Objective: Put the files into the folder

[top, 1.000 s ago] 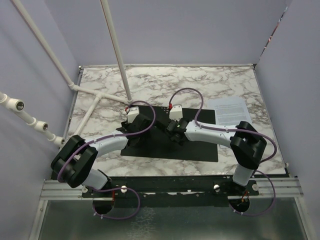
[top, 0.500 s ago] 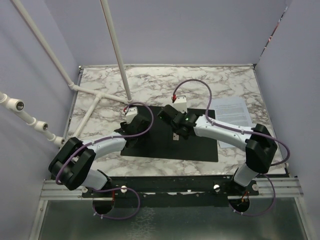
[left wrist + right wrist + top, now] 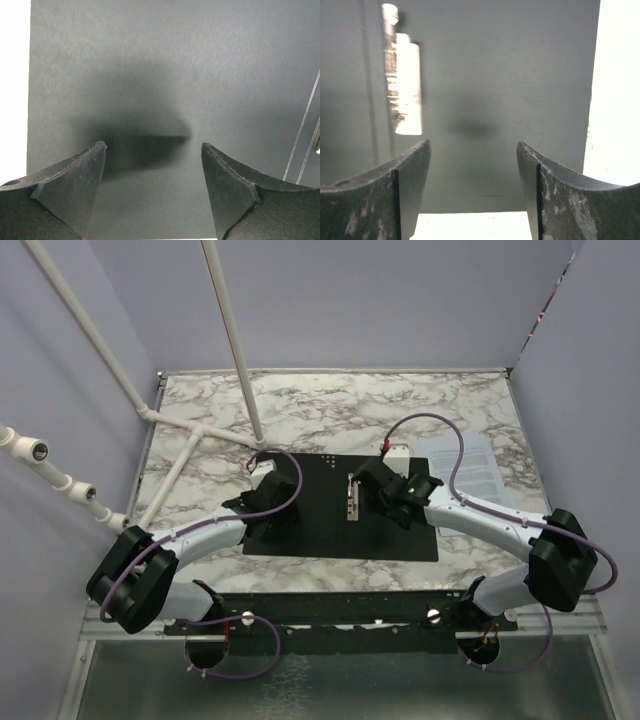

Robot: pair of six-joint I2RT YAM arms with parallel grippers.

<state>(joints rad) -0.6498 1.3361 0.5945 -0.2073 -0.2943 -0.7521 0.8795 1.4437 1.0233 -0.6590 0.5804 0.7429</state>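
We see the files (image 3: 468, 462) lying on the surface (image 3: 350, 410) beside the far right corner of the folder (image 3: 330, 535), long side along its edge, nearest our right claw (image 3: 472, 145), spread empty like our left claw (image 3: 152, 145).

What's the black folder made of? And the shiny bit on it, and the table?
The folder looks like matte black card or thin plastic: flat, dull, no glare. The clip seems metal, since it shines silvery bright. The table looks like marble, white with grey veins, though maybe only printed.
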